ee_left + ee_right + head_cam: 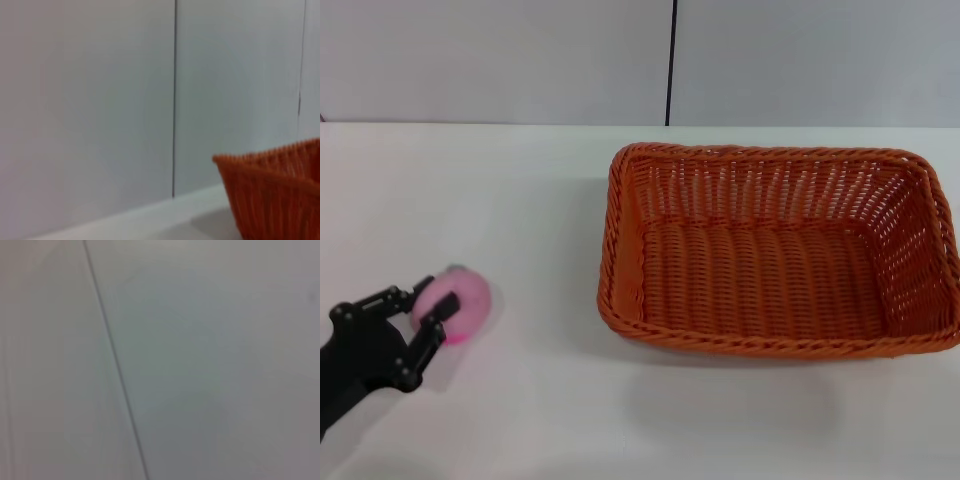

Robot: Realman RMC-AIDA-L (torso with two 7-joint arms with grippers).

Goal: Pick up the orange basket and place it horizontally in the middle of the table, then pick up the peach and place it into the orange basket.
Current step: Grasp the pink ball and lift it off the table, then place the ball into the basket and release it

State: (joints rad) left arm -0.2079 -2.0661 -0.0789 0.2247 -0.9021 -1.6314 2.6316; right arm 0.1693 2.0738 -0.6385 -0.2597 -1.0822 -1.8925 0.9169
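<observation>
left gripper [434,300]: fingers clamped on the peach [460,303], apparently just above the table [520,220], near left | orange basket [775,250]: flat, centre-right, empty | right gripper: unseen

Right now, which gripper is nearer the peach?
Left. The left gripper is closed around the peach at the table's left side. The right gripper is not in view.
</observation>
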